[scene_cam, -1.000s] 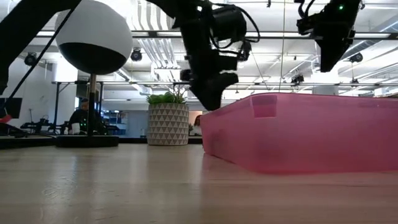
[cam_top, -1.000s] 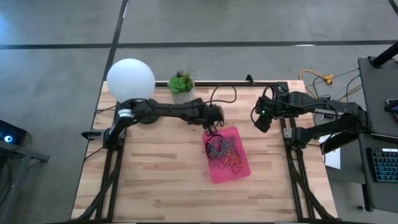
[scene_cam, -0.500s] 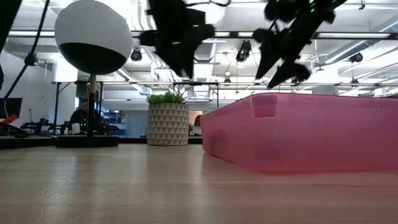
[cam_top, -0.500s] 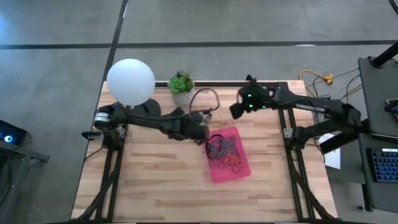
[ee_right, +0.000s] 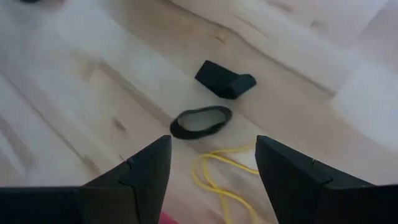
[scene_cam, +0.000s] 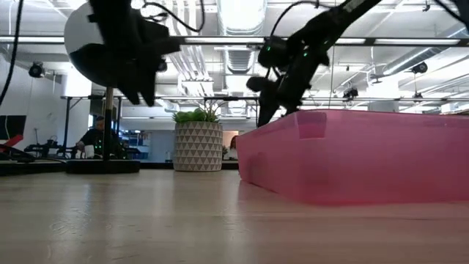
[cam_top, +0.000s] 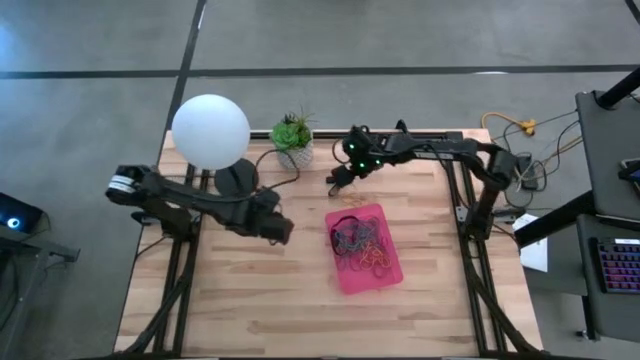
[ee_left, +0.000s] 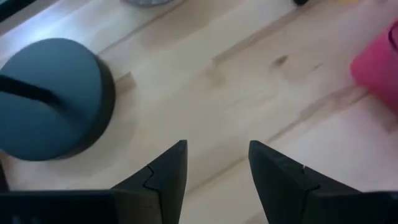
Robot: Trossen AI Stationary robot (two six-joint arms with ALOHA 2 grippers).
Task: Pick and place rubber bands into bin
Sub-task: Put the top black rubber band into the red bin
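The pale wooden worktop [cam_top: 260, 290] sits on a grey concrete floor, and through the low view I can see an open hall with ceiling lights behind it. On my overhead feed the pink bin [cam_top: 366, 250] lies right of the worktop's centre, with a tangle of rubber bands [cam_top: 358, 240] piled inside it in dark, yellow and tan loops. At the far edge stand a white globe lamp [cam_top: 210, 131] on its dark round base [ee_left: 53, 99] and a small potted plant [cam_top: 292, 138]. My left gripper [cam_top: 283, 230] is out over bare wood to the left of the bin, well clear of it; its wrist view shows the two fingers [ee_left: 166, 171] apart with nothing between them, the lamp base ahead and a corner of the bin at the edge. My right gripper [cam_top: 336, 183] is reaching across to the far side of the bin, just beyond its far left corner. Its fingers [ee_right: 144, 168] are about half open and empty, and past them on the wood I see a black rubber band [ee_right: 201, 121], a yellow loop [ee_right: 219, 177] just beside it and a small black block [ee_right: 224, 79].
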